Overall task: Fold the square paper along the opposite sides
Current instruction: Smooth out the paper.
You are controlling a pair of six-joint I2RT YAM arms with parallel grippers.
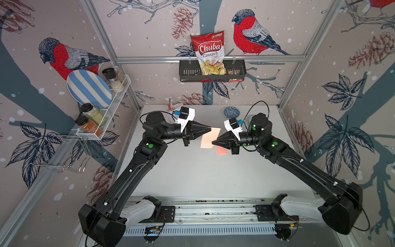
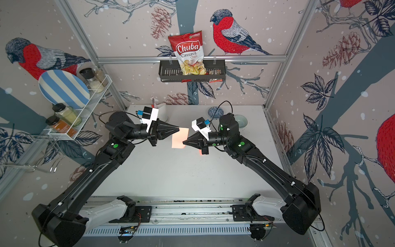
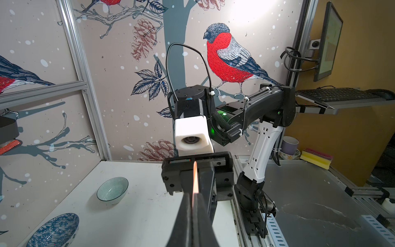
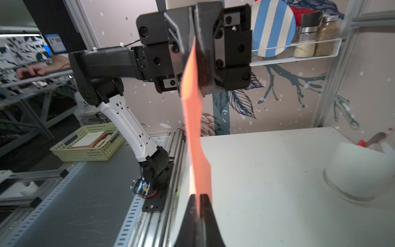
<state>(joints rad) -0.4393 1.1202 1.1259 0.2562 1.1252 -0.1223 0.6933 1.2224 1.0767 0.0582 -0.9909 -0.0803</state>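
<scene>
The orange paper (image 1: 210,136) hangs in the air between the two grippers, clear of the white table (image 1: 203,171) below them. The left gripper (image 1: 210,127) is clamped on the far end of the sheet, and the right gripper (image 1: 212,142) is clamped on the near end. In both top views the two tips point toward each other and sit close together, with the paper spanning the short gap between them. From the left wrist the sheet shows edge-on as a thin bright strip pinched between the left gripper's fingers (image 3: 205,213), running straight ahead toward the right gripper's body. From the right wrist the paper rises from between the right gripper's fingers (image 4: 210,213), twists along its length and ends gripped in the left gripper ahead. A darker orange patch (image 1: 221,150) shows just under the right gripper; whether it belongs to the same sheet cannot be told. Behind the right gripper, well apart from it, a blue-patterned bowl (image 1: 231,112) stands on the table, and a pale green ribbed bowl (image 2: 240,120) sits near that arm's wrist
</scene>
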